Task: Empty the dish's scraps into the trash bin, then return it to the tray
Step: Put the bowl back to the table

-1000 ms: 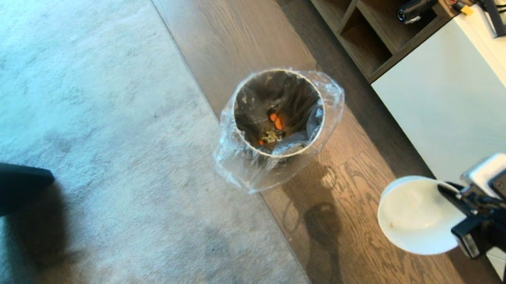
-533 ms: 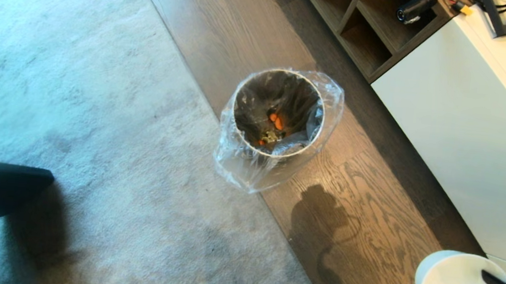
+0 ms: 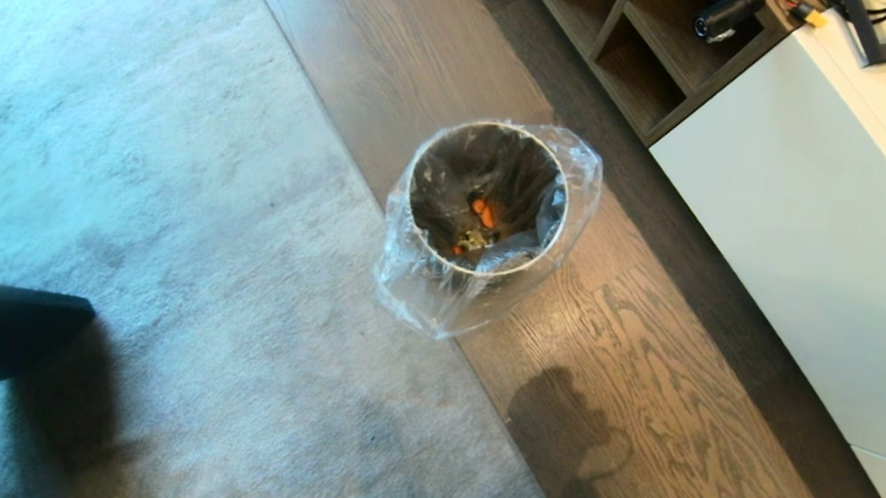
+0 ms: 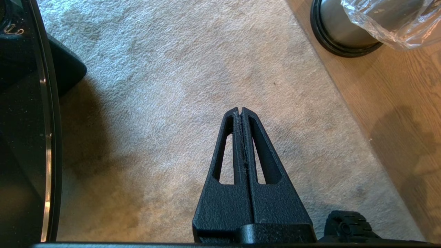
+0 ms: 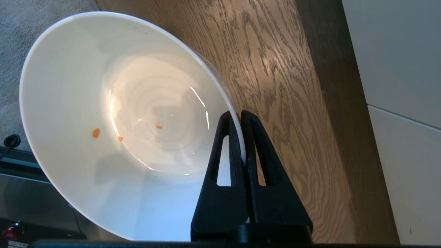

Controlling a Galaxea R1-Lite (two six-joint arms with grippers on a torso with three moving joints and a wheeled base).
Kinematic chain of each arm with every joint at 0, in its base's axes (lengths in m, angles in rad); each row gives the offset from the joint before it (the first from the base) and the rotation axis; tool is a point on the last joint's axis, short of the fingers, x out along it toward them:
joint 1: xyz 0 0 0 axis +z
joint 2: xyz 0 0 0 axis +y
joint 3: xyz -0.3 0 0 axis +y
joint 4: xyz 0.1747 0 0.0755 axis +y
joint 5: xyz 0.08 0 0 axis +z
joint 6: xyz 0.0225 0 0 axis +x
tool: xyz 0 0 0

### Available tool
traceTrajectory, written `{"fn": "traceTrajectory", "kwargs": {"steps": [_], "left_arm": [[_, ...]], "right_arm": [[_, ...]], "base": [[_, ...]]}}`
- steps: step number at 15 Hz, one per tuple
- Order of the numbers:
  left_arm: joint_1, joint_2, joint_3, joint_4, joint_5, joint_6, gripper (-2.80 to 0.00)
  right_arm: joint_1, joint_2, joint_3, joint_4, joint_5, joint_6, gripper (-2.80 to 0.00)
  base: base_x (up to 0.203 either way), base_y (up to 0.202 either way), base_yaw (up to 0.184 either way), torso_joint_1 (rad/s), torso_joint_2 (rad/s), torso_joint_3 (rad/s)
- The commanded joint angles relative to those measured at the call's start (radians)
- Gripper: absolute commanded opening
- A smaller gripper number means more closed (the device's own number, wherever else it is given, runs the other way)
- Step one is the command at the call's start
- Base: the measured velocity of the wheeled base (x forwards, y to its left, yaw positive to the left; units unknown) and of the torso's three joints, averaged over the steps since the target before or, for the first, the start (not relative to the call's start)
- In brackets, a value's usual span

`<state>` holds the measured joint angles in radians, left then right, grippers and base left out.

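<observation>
Between the right pincer's (image 5: 240,115) fingers — the dish's (image 5: 103,113) rim, clamped.

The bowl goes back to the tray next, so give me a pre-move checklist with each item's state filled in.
1. Scraps lie inside the trash bin: ok.
2. Dish emptied: nearly, only a few tiny orange specks cling inside: ok.
3. Right gripper shut on the dish's rim, one finger inside and one outside: ok.
4. Dish clear of the bin, held over the wooden floor near the white cabinet: ok.
5. Left gripper shut and empty over the carpet, out of the way: ok.
6. Tray ready to receive the dish: cannot tell, it is in no view.
</observation>
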<state>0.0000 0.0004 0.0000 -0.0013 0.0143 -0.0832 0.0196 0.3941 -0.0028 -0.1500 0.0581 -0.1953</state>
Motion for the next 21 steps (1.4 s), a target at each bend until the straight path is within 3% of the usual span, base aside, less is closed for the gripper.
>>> {"fn": "traceTrajectory", "kwargs": {"steps": [1,8,16,21], "left_arm": [[0.000,0.000,0.000,0.000,0.000,-0.001,-2.80],[0.000,0.000,0.000,0.000,0.000,-0.001,-2.80],[0.000,0.000,0.000,0.000,0.000,-0.001,-2.80],[0.000,0.000,0.000,0.000,0.000,-0.001,-2.80]], "right_arm": [[-0.006,-0.189,0.002,0.103,0.001,0.002,-2.80],[-0.012,-0.385,0.002,0.154,0.000,0.029,-2.80],[-0.013,-0.394,0.003,0.153,-0.003,0.103,-2.80],[-0.013,-0.394,0.003,0.154,-0.003,0.103,-2.80]], "base": [[0.000,0.000,0.000,0.000,0.00,0.000],[0.000,0.000,0.000,0.000,0.00,0.000],[0.000,0.000,0.000,0.000,0.00,0.000],[0.000,0.000,0.000,0.000,0.00,0.000]]}}
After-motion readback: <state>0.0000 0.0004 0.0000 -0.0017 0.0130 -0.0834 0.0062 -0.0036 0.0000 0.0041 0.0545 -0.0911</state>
